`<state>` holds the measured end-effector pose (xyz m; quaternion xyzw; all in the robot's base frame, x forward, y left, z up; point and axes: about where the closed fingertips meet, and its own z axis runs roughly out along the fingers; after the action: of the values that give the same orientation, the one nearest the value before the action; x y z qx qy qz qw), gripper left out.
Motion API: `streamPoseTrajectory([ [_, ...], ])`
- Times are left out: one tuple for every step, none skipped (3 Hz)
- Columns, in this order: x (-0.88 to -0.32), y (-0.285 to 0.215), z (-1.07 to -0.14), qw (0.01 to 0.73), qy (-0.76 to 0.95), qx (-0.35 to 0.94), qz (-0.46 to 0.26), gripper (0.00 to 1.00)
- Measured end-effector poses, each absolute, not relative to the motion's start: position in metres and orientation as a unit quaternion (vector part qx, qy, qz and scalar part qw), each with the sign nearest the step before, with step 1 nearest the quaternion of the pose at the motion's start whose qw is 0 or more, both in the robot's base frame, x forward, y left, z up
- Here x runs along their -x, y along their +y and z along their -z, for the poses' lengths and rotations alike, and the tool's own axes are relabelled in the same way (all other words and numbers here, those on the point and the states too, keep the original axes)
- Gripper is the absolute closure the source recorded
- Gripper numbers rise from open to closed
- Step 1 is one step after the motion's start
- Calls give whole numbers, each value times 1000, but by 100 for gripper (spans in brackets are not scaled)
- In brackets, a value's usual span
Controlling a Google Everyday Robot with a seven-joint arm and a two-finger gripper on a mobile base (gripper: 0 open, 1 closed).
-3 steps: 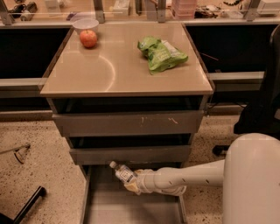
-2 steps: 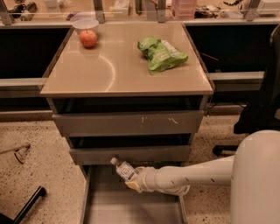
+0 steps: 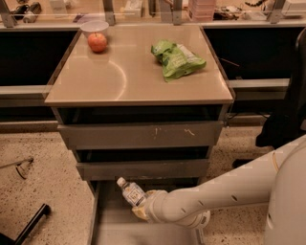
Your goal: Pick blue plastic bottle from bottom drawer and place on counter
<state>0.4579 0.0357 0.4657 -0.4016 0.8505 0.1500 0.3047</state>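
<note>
The blue plastic bottle (image 3: 131,192) is clear with a white cap and a white label. It is tilted, cap up and to the left, above the open bottom drawer (image 3: 111,225). My gripper (image 3: 140,206) is shut on the bottle's lower end, just in front of the second drawer's face. The white arm reaches in from the lower right. The beige counter (image 3: 119,79) lies above the drawers, well higher than the bottle.
On the counter sit a red apple (image 3: 97,42), a white bowl (image 3: 94,27) behind it and a green chip bag (image 3: 177,59). Two grey drawer faces (image 3: 141,135) stand slightly open. A cluttered ledge (image 3: 158,10) runs behind. A dark object (image 3: 32,222) lies on the floor at left.
The gripper with the bottle has risen clearly and shifted slightly left in view. The counter objects have not moved.
</note>
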Motion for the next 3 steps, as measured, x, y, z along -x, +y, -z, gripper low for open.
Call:
streamPoseTrajectory([
  [-438,16,-482,293,861,395,-129,100],
  [-438,15,-482,293,861,394,-129,100],
  [-451,17,-513,323,847,399,-140,100],
])
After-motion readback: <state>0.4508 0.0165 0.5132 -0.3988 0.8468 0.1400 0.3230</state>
